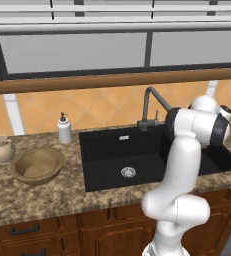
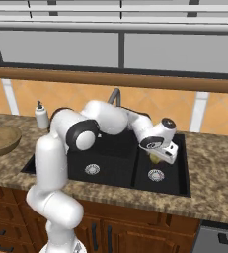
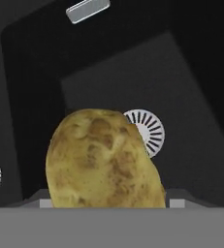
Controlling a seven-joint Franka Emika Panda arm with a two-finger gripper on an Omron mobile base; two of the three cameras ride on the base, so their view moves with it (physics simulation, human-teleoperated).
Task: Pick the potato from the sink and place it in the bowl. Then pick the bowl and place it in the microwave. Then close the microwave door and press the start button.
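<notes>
I have the speckled stone surface point(image 1: 47, 195) across both base views, with the black sink point(image 1: 112, 165) sunk into it, two basins side by side, each with a round silver drain. My white arm point(image 2: 105, 118) reaches over the sink from the left in the right base view and bends down over the right-hand basin. On the surface to the left of the sink sits the wooden bowl point(image 1: 37, 165), with a small beige jug point(image 1: 2, 149) just beyond it and a white soap bottle point(image 1: 64, 129) near the sink's back corner. The pincer point(image 2: 157, 157) hangs over the right basin with the potato point(image 3: 104, 162) up between its fingers, held clear above the basin floor. In the hand view the potato looms close, covering part of the drain point(image 3: 150, 131) below it. The pincer stands wide, closed on the potato.
</notes>
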